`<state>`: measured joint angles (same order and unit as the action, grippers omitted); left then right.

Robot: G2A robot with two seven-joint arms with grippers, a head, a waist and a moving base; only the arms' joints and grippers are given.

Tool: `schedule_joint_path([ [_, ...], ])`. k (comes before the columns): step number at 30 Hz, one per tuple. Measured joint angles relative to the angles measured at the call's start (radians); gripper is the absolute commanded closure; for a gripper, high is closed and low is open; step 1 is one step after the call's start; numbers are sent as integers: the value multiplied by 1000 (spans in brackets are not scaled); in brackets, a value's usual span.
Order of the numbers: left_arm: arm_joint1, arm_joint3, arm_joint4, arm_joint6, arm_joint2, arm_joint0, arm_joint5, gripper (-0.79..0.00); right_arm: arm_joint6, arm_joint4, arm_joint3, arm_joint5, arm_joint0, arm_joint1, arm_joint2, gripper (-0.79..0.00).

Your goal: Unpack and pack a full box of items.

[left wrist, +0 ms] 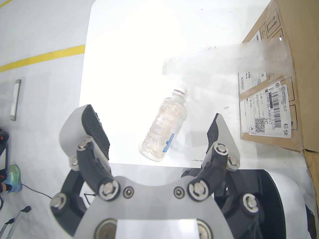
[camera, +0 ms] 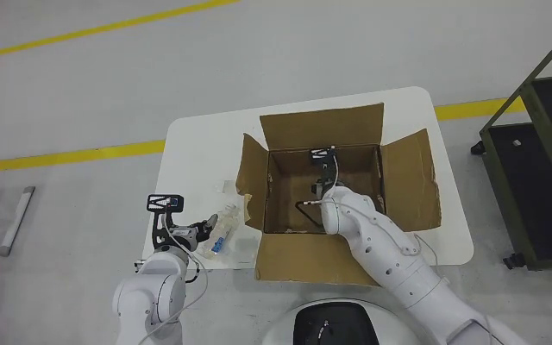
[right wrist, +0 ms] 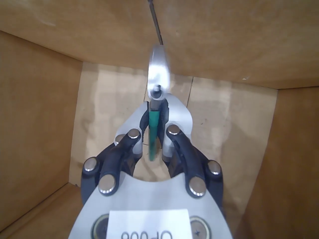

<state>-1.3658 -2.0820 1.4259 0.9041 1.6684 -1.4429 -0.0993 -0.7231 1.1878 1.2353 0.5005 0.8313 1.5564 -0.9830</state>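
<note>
Closest to you, your right hand (right wrist: pixel 155 111) sits deep in the box (camera: pixel 321 131), fingers clamped together on the slim green handle of a small tool (right wrist: pixel 152 138) whose silver head pokes out past the fingertips. Your left hand (left wrist: pixel 152 116) hangs with its fingers wide apart over the near left corner of the bench (camera: pixel 207 147), holding nothing. The box is the biggest worry: it stands open at the middle of the bench with all four flaps splayed, and your right arm goes down between its walls. A lift that isn't straight could drag the wrist along a wall or flap and shift the whole box. Next comes the clear plastic wrapper (left wrist: pixel 224 55), lying on the bench against the box's left flap. It is hard to see, so a sweep by your left hand could catch it. The bottle (left wrist: pixel 163 130) lies on its side right under your open left hand, close to the near edge, cap pointing to the far edge. It is round and thin-walled, so an off-centre pinch may send it rolling off the bench, and a hard one may crush it. Smallest is the tool: held on so narrow a handle, it could twist or slip if its head knocks the cardboard.
</note>
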Motion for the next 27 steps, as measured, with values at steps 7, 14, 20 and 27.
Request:
schedule_joint_path([
  [7, 0, 0, 0, 0, 0, 0, 0, -785, -12, -3, 133, -36, 72, -13, -54, 0],
  [14, 0, 0, 0, 0, 0, 0, 0, -785, -34, -19, 444, -109, 224, -40, -148, 0],
  [20, 0, 0, 0, 0, 0, 0, 0, -785, -35, -148, 773, -249, 401, -66, -299, 0],
  [27, 0, 0, 0, 0, 0, 0, 0, -785, -40, -364, 950, -381, 537, -88, -513, 0],
])
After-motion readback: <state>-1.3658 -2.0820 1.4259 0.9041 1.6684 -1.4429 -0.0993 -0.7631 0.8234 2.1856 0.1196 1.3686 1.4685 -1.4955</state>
